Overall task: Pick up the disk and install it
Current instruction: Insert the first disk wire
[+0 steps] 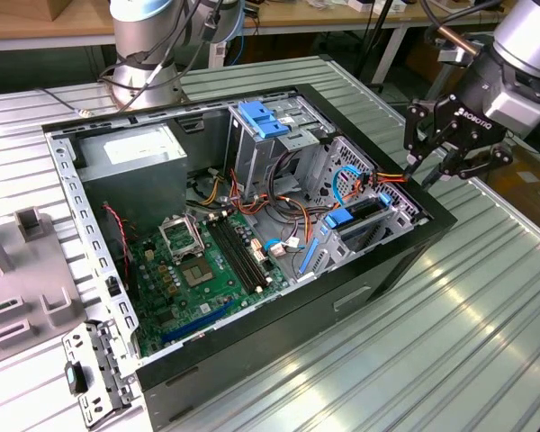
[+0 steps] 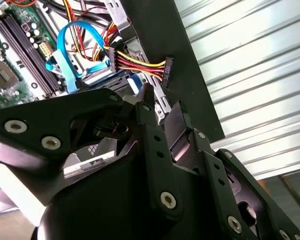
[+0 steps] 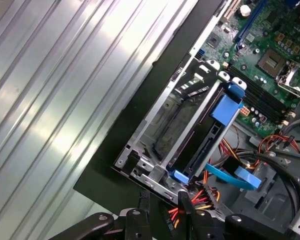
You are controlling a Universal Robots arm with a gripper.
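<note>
**The gripper (image 1: 430,173) at the near end of the disk (image 3: 222,110).**
Its fingers (image 3: 145,207) are narrowly parted and hold nothing; the disk's long axis runs away ahead of them, within the drive cage (image 3: 155,125).

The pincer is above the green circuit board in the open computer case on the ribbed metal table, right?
No. In the exterior view the pincer is by the computer case's rim at that view's right, not above the green circuit board. The case does lie open on the ribbed metal table.
</note>
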